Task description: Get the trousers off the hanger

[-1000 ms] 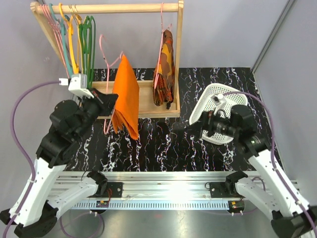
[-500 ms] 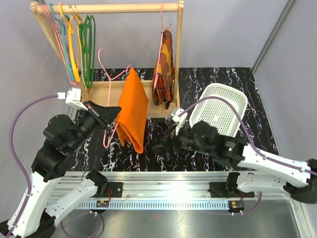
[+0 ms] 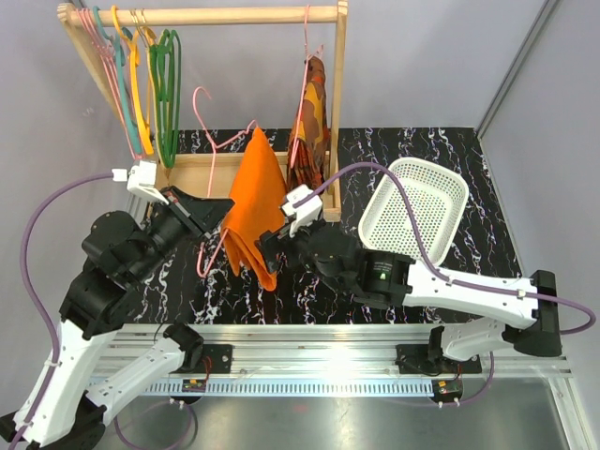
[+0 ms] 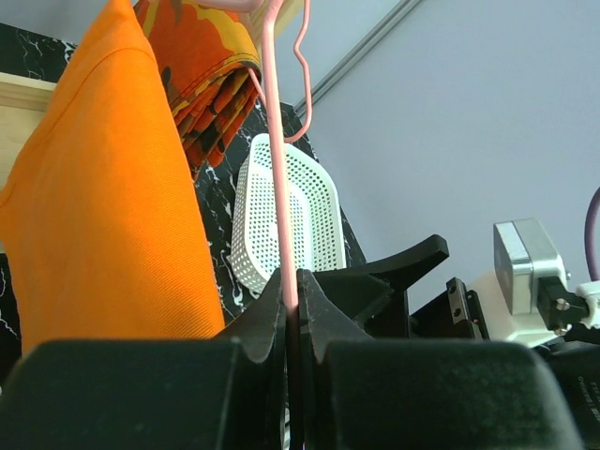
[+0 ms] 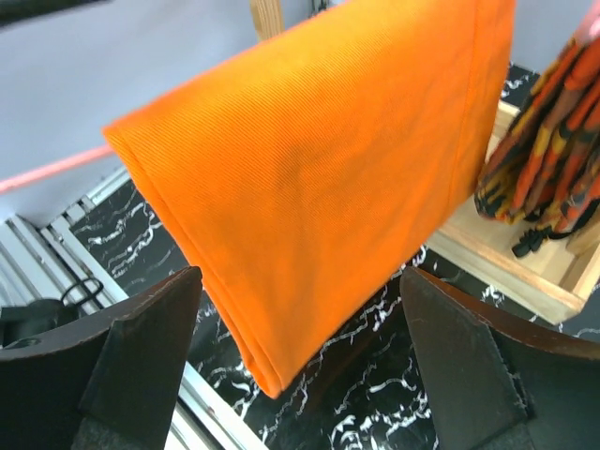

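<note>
Black, white-veined counter [image 3: 309, 291] under plain grey walls; an aluminium rail [image 3: 328, 339] along its near edge carries both arm bases.

Nearest the bases, the left pincer [image 3: 221, 208] is pressed together on the wire of the pink hanger [image 3: 211, 139]; in the left wrist view the wire rises from between the closed fingers [image 4: 267, 309]. The hanger is held in the air in front of the rack, tilted, with its hook free of the rail.

The trousers [image 3: 255, 202], plain bright orange and folded, hang draped over this hanger, just right of the left pincer; their lower edge hangs above the counter.

The right arm reaches across from the right; the right pincer [image 3: 268, 247] is spread wide at the lower edge of the trousers. In the right wrist view the folded lower corner hangs between the two fingers [image 5: 141, 366]; whether either finger touches the cloth cannot be told.

Further right, a white basket [image 3: 417, 211] lies on the counter, well apart from the trousers.

At the back stands a wooden rack [image 3: 234, 16]; pink, teal, yellow and green hangers [image 3: 167, 94] bunch at its left end; a patterned garment [image 3: 311, 131] hangs at its right end.
</note>
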{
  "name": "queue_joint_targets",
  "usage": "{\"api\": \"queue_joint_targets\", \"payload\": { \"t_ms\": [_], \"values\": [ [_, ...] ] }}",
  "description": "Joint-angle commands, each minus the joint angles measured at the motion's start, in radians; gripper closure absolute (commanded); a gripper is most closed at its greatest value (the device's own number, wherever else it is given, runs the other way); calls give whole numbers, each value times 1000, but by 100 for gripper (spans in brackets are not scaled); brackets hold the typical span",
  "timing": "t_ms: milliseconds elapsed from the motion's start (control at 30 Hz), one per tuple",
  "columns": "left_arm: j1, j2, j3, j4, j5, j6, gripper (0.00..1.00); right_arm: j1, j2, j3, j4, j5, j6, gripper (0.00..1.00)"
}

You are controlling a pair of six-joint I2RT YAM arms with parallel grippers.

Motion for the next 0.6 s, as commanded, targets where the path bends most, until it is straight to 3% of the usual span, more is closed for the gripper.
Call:
{"api": "queue_joint_targets", "payload": {
  "t_ms": [0, 233, 567],
  "values": [
    [-4, -23, 112, 245, -26, 44, 100, 22, 50, 81, 59, 61, -26, 6],
    [-4, -20, 135, 199, -92, 33, 100, 34, 133, 201, -5, 52, -9, 13],
    [-4, -12, 163, 153, -122, 24, 100, 42, 219, 282, -23, 1, -37, 13]
  ]
}}
